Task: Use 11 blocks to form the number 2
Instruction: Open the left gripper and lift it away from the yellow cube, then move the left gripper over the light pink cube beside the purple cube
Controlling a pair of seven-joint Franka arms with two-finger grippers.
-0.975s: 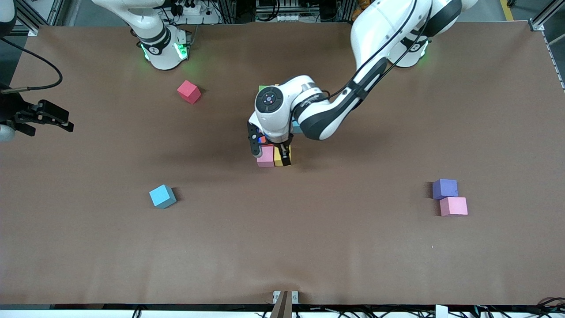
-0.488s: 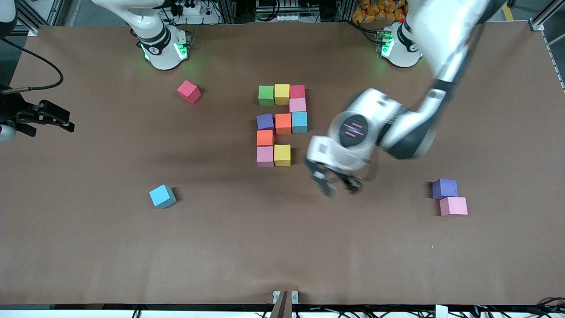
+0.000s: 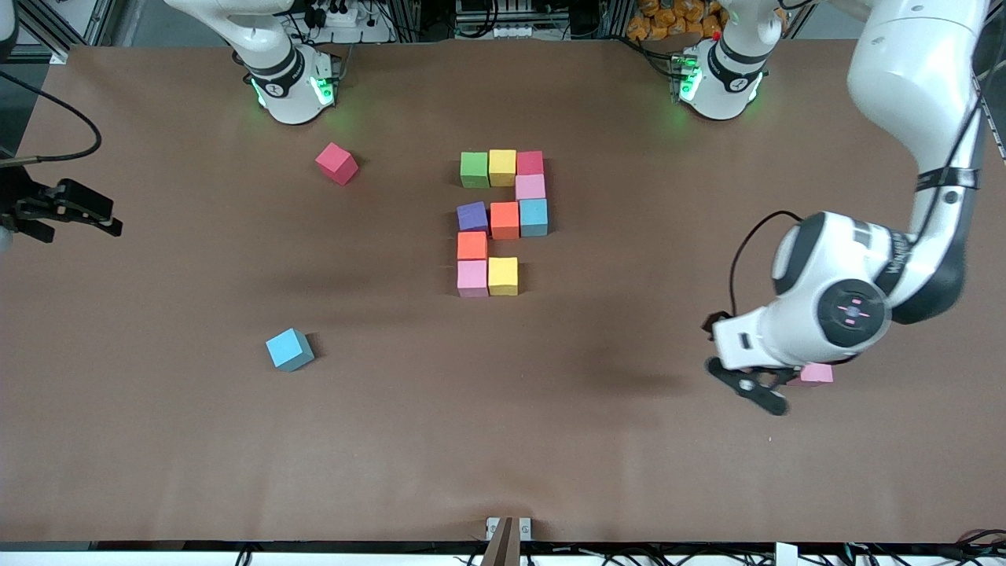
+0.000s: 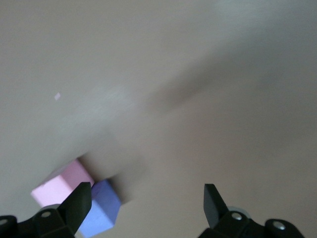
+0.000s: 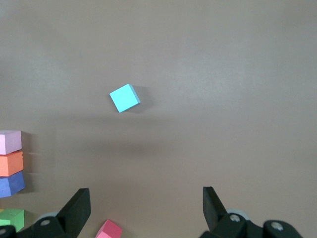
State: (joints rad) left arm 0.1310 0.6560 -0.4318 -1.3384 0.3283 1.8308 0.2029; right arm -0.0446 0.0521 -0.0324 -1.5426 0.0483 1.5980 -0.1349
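Note:
Several blocks form a partial number 2 (image 3: 503,221) mid-table, its nearest row a pink block (image 3: 471,277) and a yellow block (image 3: 502,276). My left gripper (image 3: 757,387) hangs open and empty toward the left arm's end, over a loose pink block (image 3: 817,373) that it mostly hides. In the left wrist view, that pink block (image 4: 57,186) and a purple block (image 4: 101,210) lie beside one finger of the left gripper (image 4: 147,198). My right gripper (image 3: 110,218) waits open and high at the right arm's end. The right wrist view shows the right gripper (image 5: 146,198) with nothing in it.
A loose blue block (image 3: 289,350) lies nearer the camera than the digit, toward the right arm's end. A loose red block (image 3: 336,163) lies close to the right arm's base (image 3: 291,86). Both appear in the right wrist view, blue (image 5: 124,97) and red (image 5: 109,230).
My left gripper has left the yellow block in the digit's nearest row and swung toward the left arm's end, over the pink and purple pair. The right arm has barely moved.

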